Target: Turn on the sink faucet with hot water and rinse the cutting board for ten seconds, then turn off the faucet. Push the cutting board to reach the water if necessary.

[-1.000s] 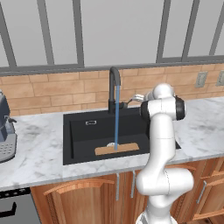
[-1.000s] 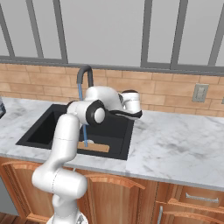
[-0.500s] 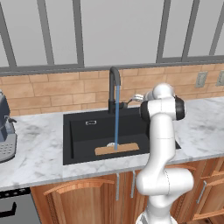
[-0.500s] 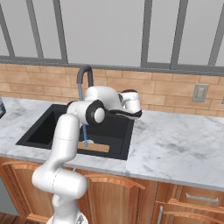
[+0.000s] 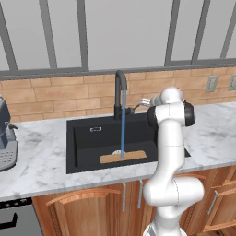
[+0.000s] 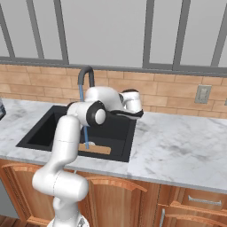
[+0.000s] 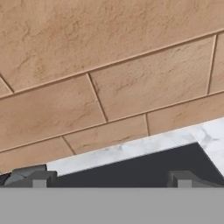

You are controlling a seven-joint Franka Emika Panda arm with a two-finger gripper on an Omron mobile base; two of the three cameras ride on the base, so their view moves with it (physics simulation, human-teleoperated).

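The black sink faucet [image 5: 120, 90] stands behind the sink [image 5: 87, 140] and runs a thin blue stream of water [image 5: 123, 126] straight down. That stream lands on the tan cutting board [image 5: 123, 157], which lies flat near the basin's front wall. My gripper [image 5: 142, 102] hovers open and empty just right of the faucet's base, over the sink's back right corner. In the hand view the two fingertips [image 7: 37, 178] stand wide apart facing the brick wall. From the right side the faucet [image 6: 86, 74], water [image 6: 84, 126], board [image 6: 99, 149] and gripper [image 6: 128, 112] show too.
A coffee machine [image 5: 5, 136] sits on the marble counter [image 5: 39, 156] left of the sink. Brick backsplash with wall outlets [image 5: 211, 83] runs behind. Open counter [image 6: 177, 142] stretches right of the basin. Wooden cabinets are below.
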